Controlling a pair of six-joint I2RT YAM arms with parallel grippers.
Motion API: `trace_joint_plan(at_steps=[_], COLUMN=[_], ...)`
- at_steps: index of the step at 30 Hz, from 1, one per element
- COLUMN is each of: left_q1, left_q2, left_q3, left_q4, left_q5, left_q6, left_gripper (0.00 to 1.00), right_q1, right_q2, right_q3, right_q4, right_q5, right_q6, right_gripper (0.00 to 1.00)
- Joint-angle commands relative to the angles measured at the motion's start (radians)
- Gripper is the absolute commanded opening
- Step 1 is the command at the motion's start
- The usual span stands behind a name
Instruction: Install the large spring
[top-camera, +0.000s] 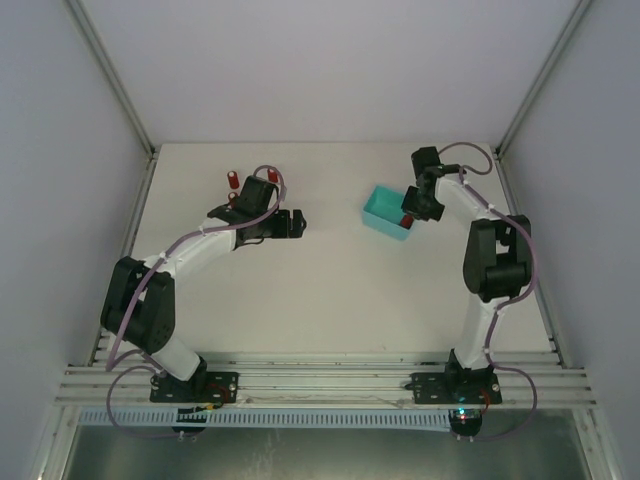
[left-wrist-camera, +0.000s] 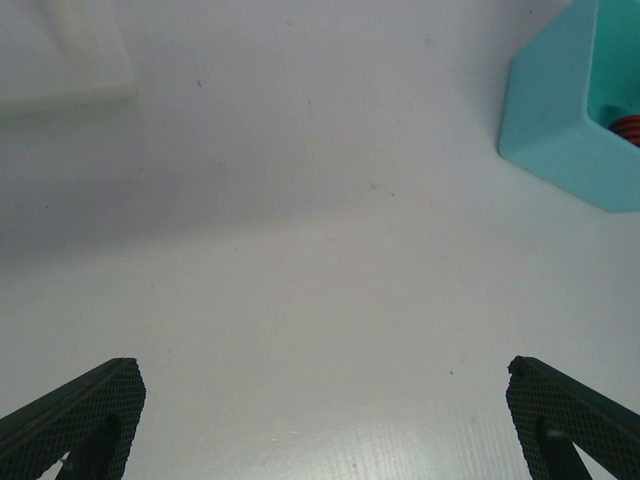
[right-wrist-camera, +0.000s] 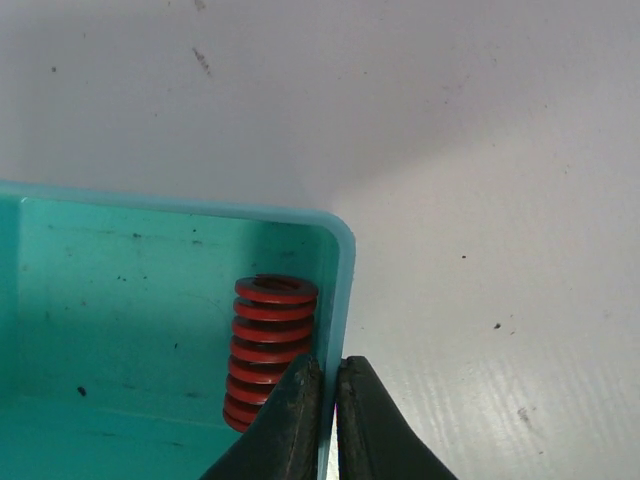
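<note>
Presently, right gripper (right-wrist-camera: 328, 368): its two dark fingers are pressing together at the bottom centre of the right wrist view. They are pinching the right-hand wall of the turquoise plastic bin (right-wrist-camera: 120, 300) — one finger is sitting inside the bin and the other outside, with a thin strip of wall showing between them.

Task's thing: the red coiled metal spring (right-wrist-camera: 270, 335) is sitting inside the bin, in the corner under the rim, just left of the inner finger. It is not lying between the fingers; whether the finger is touching it cannot be told.

Top view: the bin (top-camera: 385, 212) is lying right of centre on the white table (top-camera: 340, 300), turned at an angle to the table's edges. The right gripper (top-camera: 409, 217) is reaching into its right end, where a speck of the red spring (top-camera: 406, 220) is showing.

Left gripper (left-wrist-camera: 322, 368): it is hovering over bare table with its jaws spread wide, holding nothing. Its textured dark fingers (left-wrist-camera: 80, 410) are showing only in the two lower corners of the left wrist view.

Left wrist surroundings: the bin (left-wrist-camera: 555, 110) is filling the upper right corner, and a pale translucent block (left-wrist-camera: 60, 60) is sitting at the upper left.

Left arm in the top view: the left gripper (top-camera: 295, 225) is pointing towards the centre, with three small red cylinders (top-camera: 232, 181) standing just beyond it at the upper left.
</note>
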Motion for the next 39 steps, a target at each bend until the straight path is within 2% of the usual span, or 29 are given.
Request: trace_joint_plan(at_steps=[1,9,14,18,22,27,32,39], left_q1=[0.005,0.005,0.005,0.005,0.005,0.005,0.005,0.005], left_q2=[-0.005,-0.015,-0.018,-0.024,-0.032,-0.037,-0.021,-0.029], left_q3=[0.036,0.032,0.038,0.042,0.037,0.039,0.041,0.038], left_q4=[-0.022,-0.023,-0.028,-0.031,-0.03,-0.033,-0.022,-0.019], left_q5=[0.001,-0.002,-0.003,-0.005,-0.005,-0.038,-0.019,0.029], left_q6=[0.009,0.01,0.014,0.02,0.023,0.031,0.034,0.037], left_gripper=[0.99,0.99,0.99,0.99,0.99,0.99,0.99,0.99], right_q1=[-0.015,-0.036,-0.035,-0.033,0.003,0.078,0.129,0.141], right_q2=[0.014,0.023,0.008,-0.021,-0.055,-0.007,0.067,0.16], right_q3=[0.034,0.032,0.063,0.15,0.182,0.225,0.249,0.286], right_q4=[-0.078,-0.083,-0.106,-0.182,-0.226,-0.336,-0.329,-0.311], right_q5=[0.017,0.013,0.035,0.036,0.025,0.15,0.182,0.196], right_q6=[-0.186,-0.312,-0.289,-0.217,-0.106,0.051,0.071,0.073], right_gripper=[0.12,0.13,0.33,0.39,0.41,0.47,0.48,0.45])
